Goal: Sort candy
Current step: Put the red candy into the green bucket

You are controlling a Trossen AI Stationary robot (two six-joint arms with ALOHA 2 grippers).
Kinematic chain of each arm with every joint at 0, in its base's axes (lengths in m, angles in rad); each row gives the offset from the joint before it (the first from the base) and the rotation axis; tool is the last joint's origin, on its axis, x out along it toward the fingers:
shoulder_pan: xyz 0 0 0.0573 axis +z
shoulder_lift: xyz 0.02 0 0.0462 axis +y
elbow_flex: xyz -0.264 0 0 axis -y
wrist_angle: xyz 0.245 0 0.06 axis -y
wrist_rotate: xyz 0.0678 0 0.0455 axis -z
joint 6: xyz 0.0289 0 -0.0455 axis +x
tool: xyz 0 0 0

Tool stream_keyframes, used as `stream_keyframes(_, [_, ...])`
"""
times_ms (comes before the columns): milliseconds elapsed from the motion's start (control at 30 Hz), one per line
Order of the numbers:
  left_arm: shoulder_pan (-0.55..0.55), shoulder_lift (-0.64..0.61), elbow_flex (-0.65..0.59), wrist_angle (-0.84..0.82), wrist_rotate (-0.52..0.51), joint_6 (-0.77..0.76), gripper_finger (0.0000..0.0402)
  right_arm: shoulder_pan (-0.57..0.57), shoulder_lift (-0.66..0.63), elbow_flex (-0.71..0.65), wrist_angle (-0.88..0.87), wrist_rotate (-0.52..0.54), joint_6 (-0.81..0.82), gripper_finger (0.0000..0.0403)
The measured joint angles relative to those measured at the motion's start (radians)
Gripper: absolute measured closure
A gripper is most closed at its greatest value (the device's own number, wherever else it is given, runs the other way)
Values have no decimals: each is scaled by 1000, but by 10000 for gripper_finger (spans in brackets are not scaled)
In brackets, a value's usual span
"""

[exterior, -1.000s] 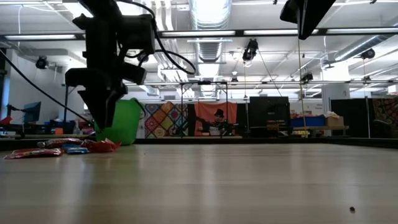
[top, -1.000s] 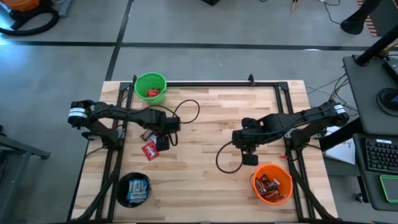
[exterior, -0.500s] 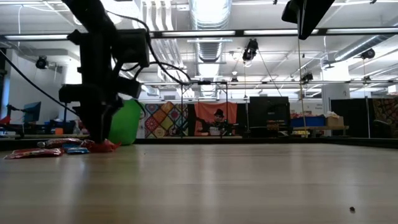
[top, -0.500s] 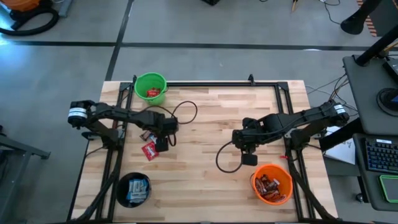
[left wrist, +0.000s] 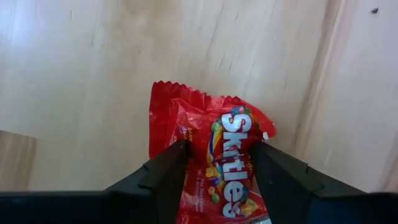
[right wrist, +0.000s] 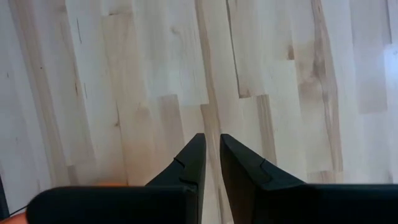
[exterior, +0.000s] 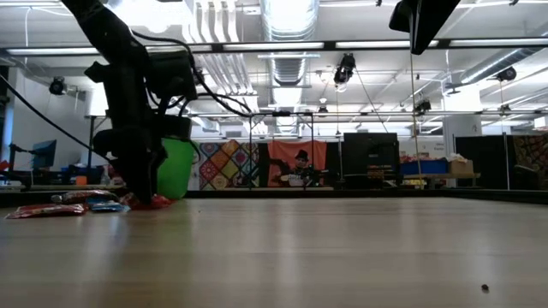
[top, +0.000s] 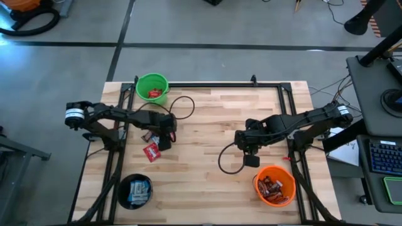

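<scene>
Your left gripper (left wrist: 214,163) is down at the table (top: 207,125), its two fingers (left wrist: 163,171) apart with one on each side of a red candy packet (left wrist: 211,146) that lies flat on the wood; from the wrist view you cannot tell whether they are pressing it yet. Seen from above, that packet (top: 151,151) sits toward nine o'clock of the table, with a couple more candies (top: 148,136) just beside it. The green bucket (top: 152,87) at eleven o'clock holds red packets, the black bucket (top: 135,190) at seven o'clock blue-and-white ones, the orange bucket (top: 274,184) at five o'clock brown bars. Your right gripper (right wrist: 211,160) hangs over bare wood toward three o'clock, fingers nearly together, holding nothing.
</scene>
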Motion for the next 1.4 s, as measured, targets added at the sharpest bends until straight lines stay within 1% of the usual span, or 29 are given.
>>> stream_keyframes(200, [0,2,-1,-1,0,-4,235,0,0,0,0,0,0,364])
stream_keyframes(367, [1,4,-3,-2,-7,-21,259,0,0,0,0,0,25,364])
stream_keyframes(500, [5,4,-3,-9,-10,-37,303,0,0,0,0,0,26,364])
stream_keyframes(667, [11,4,-6,-9,-16,-77,381,0,0,0,0,0,26,364])
stream_keyframes(700, [12,4,-6,-9,-14,-83,389,0,0,0,0,0,26,364])
stream_keyframes(900, [13,10,29,-52,-5,-105,397,0,0,0,0,0,25,364])
stream_keyframes(1100, [12,16,135,-180,16,-85,400,0,0,0,0,0,22,364])
stream_keyframes(1400, [12,13,281,-276,-3,-70,401,0,0,0,0,1,22,364])
